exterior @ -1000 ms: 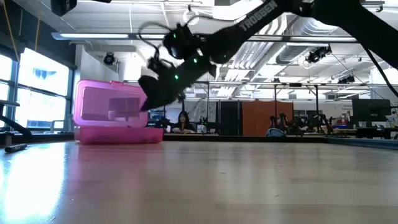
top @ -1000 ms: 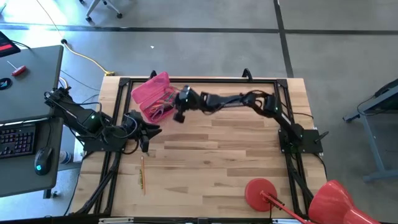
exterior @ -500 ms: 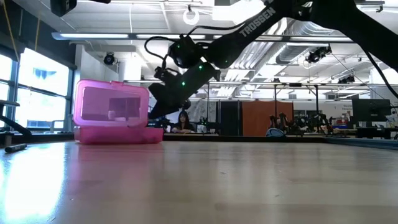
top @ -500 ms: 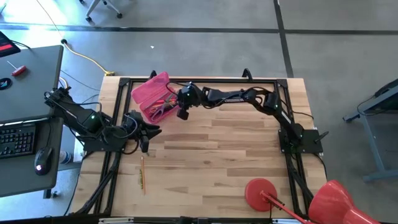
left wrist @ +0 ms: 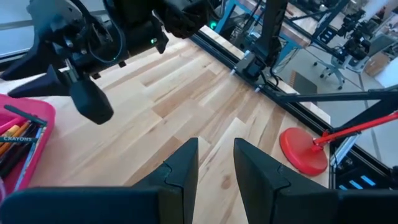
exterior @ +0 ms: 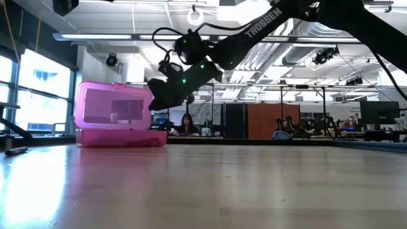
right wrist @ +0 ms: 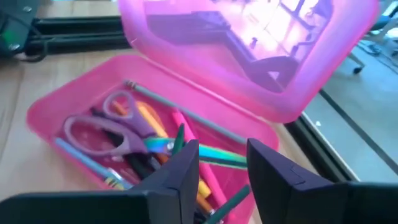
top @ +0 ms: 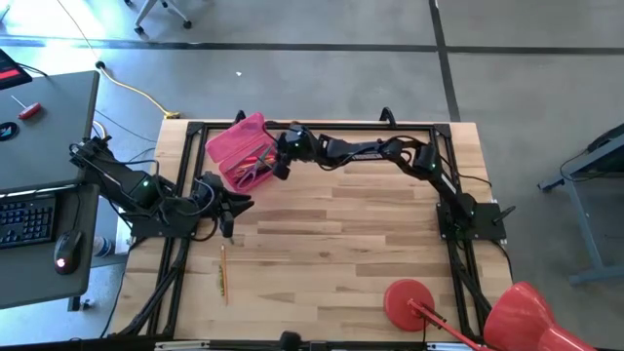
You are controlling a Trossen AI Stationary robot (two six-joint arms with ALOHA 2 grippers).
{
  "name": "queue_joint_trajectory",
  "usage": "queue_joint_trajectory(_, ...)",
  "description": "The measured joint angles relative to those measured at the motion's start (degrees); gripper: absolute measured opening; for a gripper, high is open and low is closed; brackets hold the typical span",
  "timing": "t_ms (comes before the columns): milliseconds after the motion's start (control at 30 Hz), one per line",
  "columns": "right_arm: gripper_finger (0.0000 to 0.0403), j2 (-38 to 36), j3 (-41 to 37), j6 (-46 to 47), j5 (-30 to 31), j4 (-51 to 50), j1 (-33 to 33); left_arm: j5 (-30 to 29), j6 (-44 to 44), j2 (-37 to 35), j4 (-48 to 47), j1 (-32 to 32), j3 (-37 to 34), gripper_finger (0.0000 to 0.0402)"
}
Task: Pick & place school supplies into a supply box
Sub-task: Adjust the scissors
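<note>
My right gripper [right wrist: 222, 168], over the pink supply box [top: 241, 149] at the table's far left, had just parted its fingers, empty. A green pencil [right wrist: 186, 148] lay inside among scissors [right wrist: 106, 134]; I judged that item delivered. My left gripper [left wrist: 214, 163] waited open, near left.

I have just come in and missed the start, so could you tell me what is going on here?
The robot is packing school supplies into the pink box, whose lid stands open at the table's far left. The right gripper hangs open over the box, empty. Scissors, pencils and pens already lie inside. The left gripper waits open, nearer the front, holding nothing. One pencil remains on the table near the left edge.
</note>
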Motion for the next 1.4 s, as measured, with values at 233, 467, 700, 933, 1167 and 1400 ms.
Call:
queue_joint_trajectory(233, 0.0085, 2.36, -0.01, 2.55, 1.97, 1.06, -1.18, -0.15, 0.00, 0.00, 0.49, 0.00, 0.00, 0.0134)
queue_joint_trajectory(467, 0.0058, 2.55, 0.02, 17.71, -1.33, 2.42, -5.91, -0.15, 0.00, 0.00, 0.45, 0.00, 0.00, 0.0134)
queue_joint_trajectory(700, 0.0004, 2.55, 0.02, 32.44, -11.61, 2.39, -10.26, -0.15, 1.41, 0.00, 0.38, 0.00, 0.00, 0.0134)
queue_joint_trajectory(933, 0.0002, 3.96, 0.02, 35.11, -5.87, 3.21, -8.45, -1.80, 1.53, 0.00, 0.38, 0.00, 0.00, 0.0134)
queue_joint_trajectory(1167, 0.0001, 4.43, 0.02, 35.78, -4.46, 4.67, -8.33, -2.32, 1.53, 0.00, 0.58, 0.00, 0.00, 0.0134)
queue_joint_trajectory(1400, 0.0000, 4.41, 0.02, 29.11, -14.32, 10.97, -8.42, -3.02, 1.53, 0.00, 0.73, 0.00, 0.00, 0.0134)
